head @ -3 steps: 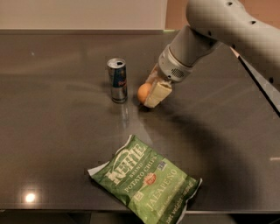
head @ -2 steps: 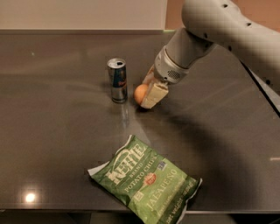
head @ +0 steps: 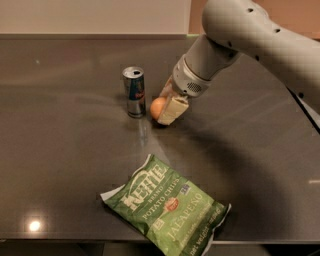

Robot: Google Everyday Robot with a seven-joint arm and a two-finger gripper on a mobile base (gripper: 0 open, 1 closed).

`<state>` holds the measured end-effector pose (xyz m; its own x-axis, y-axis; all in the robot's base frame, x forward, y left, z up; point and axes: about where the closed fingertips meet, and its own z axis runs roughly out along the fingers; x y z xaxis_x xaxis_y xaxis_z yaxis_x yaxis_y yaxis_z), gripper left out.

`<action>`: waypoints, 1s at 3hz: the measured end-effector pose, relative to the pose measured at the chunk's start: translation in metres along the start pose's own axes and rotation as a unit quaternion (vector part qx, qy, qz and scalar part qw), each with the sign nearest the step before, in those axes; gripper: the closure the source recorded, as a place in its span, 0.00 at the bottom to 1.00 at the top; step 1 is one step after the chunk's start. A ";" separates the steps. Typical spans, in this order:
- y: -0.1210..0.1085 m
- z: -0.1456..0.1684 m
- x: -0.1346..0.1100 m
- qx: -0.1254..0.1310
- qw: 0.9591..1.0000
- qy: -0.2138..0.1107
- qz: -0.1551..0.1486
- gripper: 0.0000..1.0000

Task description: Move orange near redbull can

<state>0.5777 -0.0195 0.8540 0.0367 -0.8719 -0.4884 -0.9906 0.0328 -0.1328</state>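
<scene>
Gripper (head: 164,113) and orange (head: 157,107) slid slightly left together, orange now just beside redbull can (head: 134,92)

A green chip bag (head: 167,210) lies flat, label up, on the dark glossy table (head: 60,150) near its front edge, at 6 o'clock from the gripper (head: 164,114) and well apart from it. A pale wall (head: 90,15) runs behind the table at 12 o'clock.
</scene>
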 end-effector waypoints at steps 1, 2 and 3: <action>0.000 0.002 0.000 -0.005 1.000 -0.002 -0.002 0.14; 0.000 0.004 0.002 -0.011 1.000 -0.005 -0.002 0.00; 0.000 0.004 0.002 -0.012 1.000 -0.005 -0.002 0.00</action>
